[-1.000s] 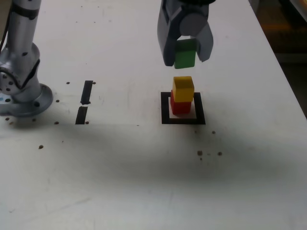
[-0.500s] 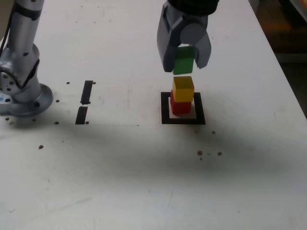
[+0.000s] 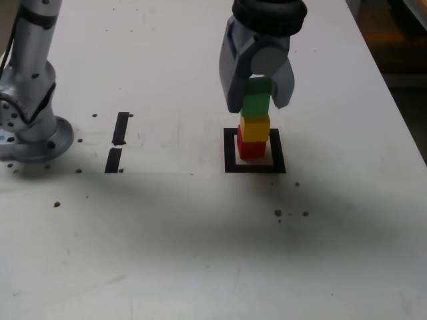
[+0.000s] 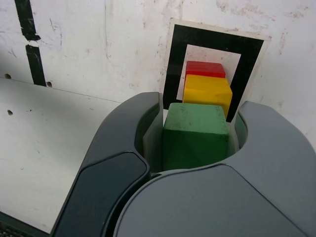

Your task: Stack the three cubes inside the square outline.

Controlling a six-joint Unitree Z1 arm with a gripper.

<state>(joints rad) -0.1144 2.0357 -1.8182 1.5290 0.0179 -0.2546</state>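
In the exterior view my gripper (image 3: 256, 101) is shut on the green cube (image 3: 255, 104), which rests on or just above the yellow cube (image 3: 255, 127). Under the yellow one sits the red cube (image 3: 251, 149), inside the square outline (image 3: 231, 150) of black tape. The wrist view shows the green cube (image 4: 195, 133) between my two dark fingers, with the yellow cube (image 4: 207, 91) and the red cube (image 4: 204, 68) beyond it, framed by the square outline (image 4: 172, 64). Whether green touches yellow I cannot tell.
Two short black tape strips (image 3: 118, 141) lie on the white table at the exterior view's left, near the arm's round base (image 3: 30, 137). Small dark specks (image 3: 279, 213) dot the table in front of the outline. The table's right edge (image 3: 393, 93) runs diagonally.
My gripper has come down with the green cube, from well above the yellow cube to right on top of it. The yellow and red cubes have not moved.
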